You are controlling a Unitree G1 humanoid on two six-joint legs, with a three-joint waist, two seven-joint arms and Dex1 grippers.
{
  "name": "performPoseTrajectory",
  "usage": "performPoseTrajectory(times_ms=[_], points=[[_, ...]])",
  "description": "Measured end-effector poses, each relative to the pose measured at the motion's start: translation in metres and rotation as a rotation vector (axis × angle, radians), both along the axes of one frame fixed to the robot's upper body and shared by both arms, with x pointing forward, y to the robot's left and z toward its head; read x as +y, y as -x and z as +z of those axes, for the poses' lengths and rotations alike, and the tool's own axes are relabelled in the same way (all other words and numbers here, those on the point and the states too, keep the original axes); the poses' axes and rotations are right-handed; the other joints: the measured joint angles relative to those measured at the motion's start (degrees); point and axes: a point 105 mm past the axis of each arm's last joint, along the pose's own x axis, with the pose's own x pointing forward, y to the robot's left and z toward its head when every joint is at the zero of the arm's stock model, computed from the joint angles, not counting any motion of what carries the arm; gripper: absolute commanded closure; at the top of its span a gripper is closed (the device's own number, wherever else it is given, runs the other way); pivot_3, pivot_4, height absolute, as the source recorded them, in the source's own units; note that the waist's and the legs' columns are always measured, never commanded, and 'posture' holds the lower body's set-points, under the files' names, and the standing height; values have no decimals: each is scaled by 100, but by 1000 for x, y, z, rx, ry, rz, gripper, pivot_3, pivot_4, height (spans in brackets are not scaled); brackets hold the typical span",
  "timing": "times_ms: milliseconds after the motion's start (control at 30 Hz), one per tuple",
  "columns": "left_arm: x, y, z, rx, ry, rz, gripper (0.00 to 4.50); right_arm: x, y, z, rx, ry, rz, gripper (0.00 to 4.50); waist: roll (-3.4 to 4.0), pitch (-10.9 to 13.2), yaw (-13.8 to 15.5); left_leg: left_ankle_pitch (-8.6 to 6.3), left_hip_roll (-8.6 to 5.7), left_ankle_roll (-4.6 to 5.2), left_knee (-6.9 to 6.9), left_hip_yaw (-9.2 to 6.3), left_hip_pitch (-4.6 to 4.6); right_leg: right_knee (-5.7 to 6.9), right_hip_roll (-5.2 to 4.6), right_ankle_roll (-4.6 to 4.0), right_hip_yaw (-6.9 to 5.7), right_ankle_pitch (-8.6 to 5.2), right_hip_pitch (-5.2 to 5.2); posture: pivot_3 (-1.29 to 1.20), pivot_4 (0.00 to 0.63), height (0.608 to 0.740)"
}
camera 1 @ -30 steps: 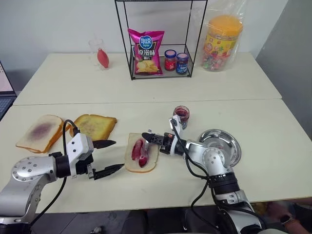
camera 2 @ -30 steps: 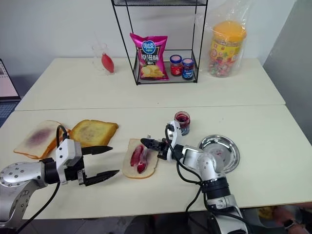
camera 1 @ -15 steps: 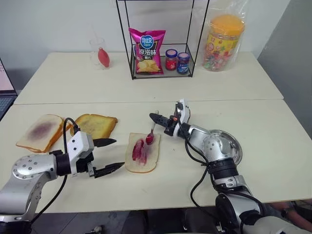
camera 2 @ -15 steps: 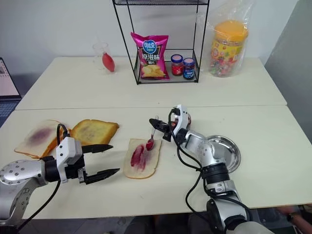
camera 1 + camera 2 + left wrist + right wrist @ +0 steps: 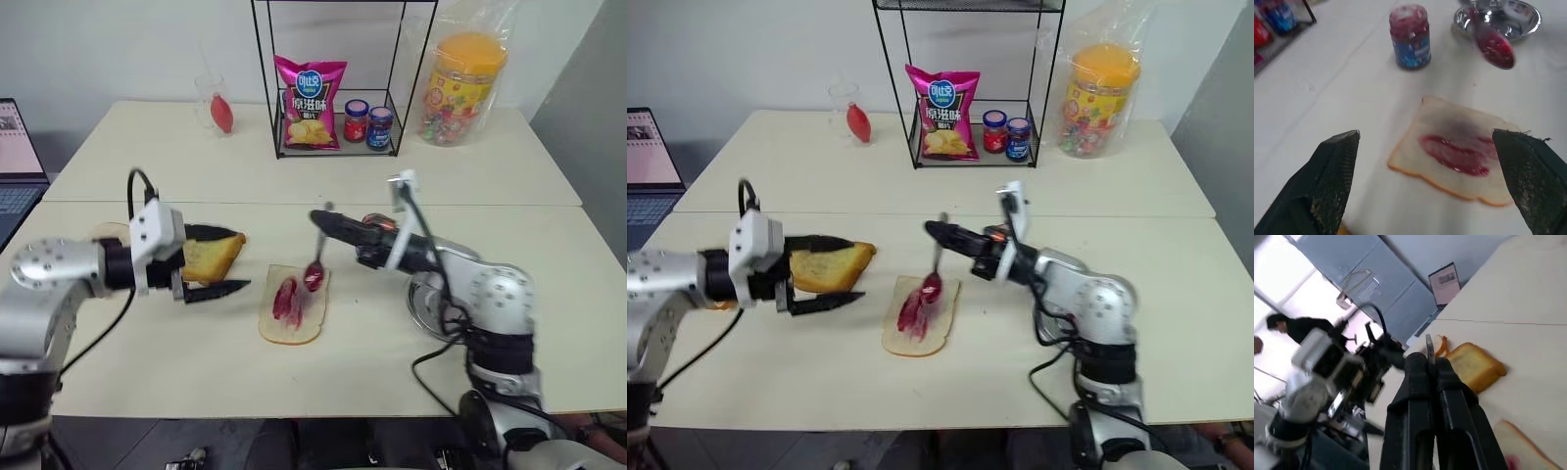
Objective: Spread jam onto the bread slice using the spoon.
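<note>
Bread slice (image 5: 294,305) lies on the table (image 5: 392,362) in the head view, streaked with jam (image 5: 287,299), while the right gripper (image 5: 328,221), clamped on the spoon (image 5: 316,264), hangs it above the slice. Left wrist view: the left gripper (image 5: 1437,171) gapes wide and empty toward the slice, the jam jar (image 5: 1410,35) beyond. Right wrist view: black fingers (image 5: 1422,377) pinch the spoon's handle.

Office or lab: pale tables (image 5: 294,377), laptop (image 5: 20,132), large windows (image 5: 1283,279)

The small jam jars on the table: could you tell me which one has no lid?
The blue-labelled jar standing beside the metal bowl; the two jars in the wire rack are capped.
</note>
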Motion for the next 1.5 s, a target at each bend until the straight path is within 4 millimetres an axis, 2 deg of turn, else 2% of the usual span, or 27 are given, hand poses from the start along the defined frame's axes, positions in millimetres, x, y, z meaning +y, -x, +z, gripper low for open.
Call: performPoseTrajectory(times_ms=[67, 233, 300, 367, 467, 567, 700, 867, 967, 1100, 1233, 1267, 1333, 1500], points=[[-10, -1, 1, 18, -12, -54, 0, -16, 1, 7, -23, 7, -79, 4432, 2, 1, -37, 0, 3, 1, -3, 13, 6, 4, 3, 0, 17, 0, -4, 0, 150, 740], [-64, -4, -2, 27, -10, -253, 0, -73, 3, 12, -59, 79, -400, 4432, 1, 1, -25, 0, 8, 1, -4, 4, 0, 5, 11, 0, 8, 0, -6, 0, 150, 740], [-86, -7, 0, 17, 11, -301, 0, -97, 7, 2, -23, 92, -537, 4432, 0, 0, 10, 0, 6, 1, -3, 6, 0, 4, 11, 1, 13, -1, -5, 0, 150, 740], [-105, -5, -4, 23, 33, -348, 0, -120, 12, -18, 50, 112, -655, 4432, 0, 0, 22, 0, 4, 1, -2, 15, 1, 4, 10, 2, 25, -2, -5, 0, 150, 740], [-124, -5, -17, 48, 46, -381, 0, -150, 16, -37, 119, 114, -820, 4432, 1, -1, -27, 0, 4, 2, -1, 29, 9, 6, 10, 3, 41, -1, -5, 0, 150, 740], [-141, -6, -31, 66, 51, -399, 0, -176, 18, -54, 185, 41, -972, 4432, 1, -1, -27, 1, 5, 3, 0, 24, 13, 9, 16, 6, 39, -3, -2, 0, 150, 740], [-141, -11, -38, 72, 43, -379, 0, -187, 14, -63, 220, -67, -1047, 4432, 4, -1, -74, 7, 6, 12, 1, 24, 19, 13, 18, 13, 40, -7, 2, 0, 150, 740], [-142, -13, -42, 71, 43, -372, 0, -193, 7, -80, 276, -154, -1072, 4432, 4, -1, -70, 9, 4, 14, 2, 24, 16, 10, 16, 21, 40, -9, 3, 0, 150, 740], [-142, -13, -43, 73, 42, -373, 0, -192, 4, -83, 276, -179, -1061, 4432, 4, -1, -69, 9, 5, 14, 1, 24, 15, 8, 16, 5, 39, 0, 3, 0, 150, 740], [-139, -11, -50, 98, 44, -363, 0, -190, 8, -107, 343, -185, -1036, 4432, 6, -1, -59, 9, 5, 14, -1, 22, 14, 8, 16, 5, 36, 0, 3, 0, 150, 740], [-138, -10, -52, 102, 43, -363, 0, -194, 9, -111, 339, -206, -1033, 4432, 5, -1, -56, 9, 4, 14, 3, 23, 16, 8, 15, 6, 38, 0, 5, 0, 150, 740], [-138, -10, -52, 102, 42, -364, 0, -194, 9, -112, 342, -215, -1031, 4010, 6, -1, -56, 9, 4, 15, 3, 23, 17, 9, 15, 6, 38, 0, 6, 0, 150, 740], [-139, -9, -52, 103, 43, -365, 0, -196, 9, -115, 354, -224, -1034, 3677, 6, -1, -56, 9, 4, 15, 3, 22, 18, 11, 15, 6, 37, 0, 6, 0, 150, 740], [-138, -8, -52, 103, 42, -365, 0, -197, 10, -118, 363, -234, -1025, 2429, 6, -1, -56, 9, 4, 15, 2, 22, 17, 10, 15, 6, 38, 0, 6, 0, 150, 740]])
